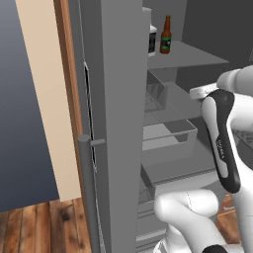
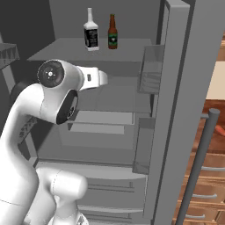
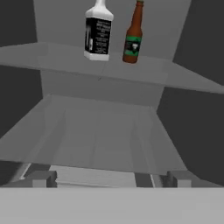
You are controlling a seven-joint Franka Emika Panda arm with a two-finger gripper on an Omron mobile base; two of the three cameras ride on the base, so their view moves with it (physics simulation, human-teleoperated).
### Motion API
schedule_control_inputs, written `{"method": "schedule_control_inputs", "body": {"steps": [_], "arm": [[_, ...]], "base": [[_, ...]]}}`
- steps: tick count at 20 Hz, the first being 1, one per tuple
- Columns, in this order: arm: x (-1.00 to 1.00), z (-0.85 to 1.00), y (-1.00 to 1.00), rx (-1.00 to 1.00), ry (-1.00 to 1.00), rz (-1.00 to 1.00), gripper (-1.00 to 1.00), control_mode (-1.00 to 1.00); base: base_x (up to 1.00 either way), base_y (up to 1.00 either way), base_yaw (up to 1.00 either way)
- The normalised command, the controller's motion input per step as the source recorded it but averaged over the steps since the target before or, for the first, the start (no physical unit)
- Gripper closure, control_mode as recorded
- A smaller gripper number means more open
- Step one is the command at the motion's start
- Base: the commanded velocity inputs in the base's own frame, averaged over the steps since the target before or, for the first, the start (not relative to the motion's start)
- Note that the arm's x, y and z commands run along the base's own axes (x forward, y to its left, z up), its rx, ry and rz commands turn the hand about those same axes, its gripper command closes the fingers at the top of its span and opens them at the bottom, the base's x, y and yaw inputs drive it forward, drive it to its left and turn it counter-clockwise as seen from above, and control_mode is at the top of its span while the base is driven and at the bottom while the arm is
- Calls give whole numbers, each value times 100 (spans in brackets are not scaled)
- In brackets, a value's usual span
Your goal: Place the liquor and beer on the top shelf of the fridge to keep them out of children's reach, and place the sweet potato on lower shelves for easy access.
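The liquor [image 3: 98, 33], a squat bottle with a black label, stands upright on the top shelf [image 3: 175, 76] of the open fridge. The beer [image 3: 132, 37], slim and brown with a green label, stands just to its right. Both also show in the right base view, the liquor [image 2: 91, 35] beside the beer [image 2: 112, 33]. My gripper [image 3: 110, 179] is open, with nothing between its fingertips [image 3: 41, 178], below and in front of the bottles, over a lower shelf [image 3: 100, 131]. A small reddish sliver [image 2: 218, 128] lies past the door handle; I cannot tell whether it is the sweet potato.
The fridge door [image 1: 118, 123] stands open on the left, its long handle [image 1: 86, 188] close to the base. Translucent door bins [image 2: 149, 74] hang on the door's inner side. Drawers with translucent fronts [image 1: 168, 136] sit under the shelves. Wooden cabinets [image 2: 206, 193] stand to the right.
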Motion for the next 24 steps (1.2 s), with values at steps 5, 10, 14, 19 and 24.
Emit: {"method": "schedule_control_inputs", "body": {"steps": [5,10,14,19,24], "arm": [[-21,-9,0,0,3,0,-100,-100],[-29,-3,0,0,1,0,-100,100],[0,0,0,0,0,0,-100,100],[0,0,0,0,0,0,-100,100],[0,0,0,0,0,0,-100,100]], "base": [[0,0,0],[-11,0,0],[-68,-5,-1],[-83,-31,-10],[-80,-44,-17]]}}
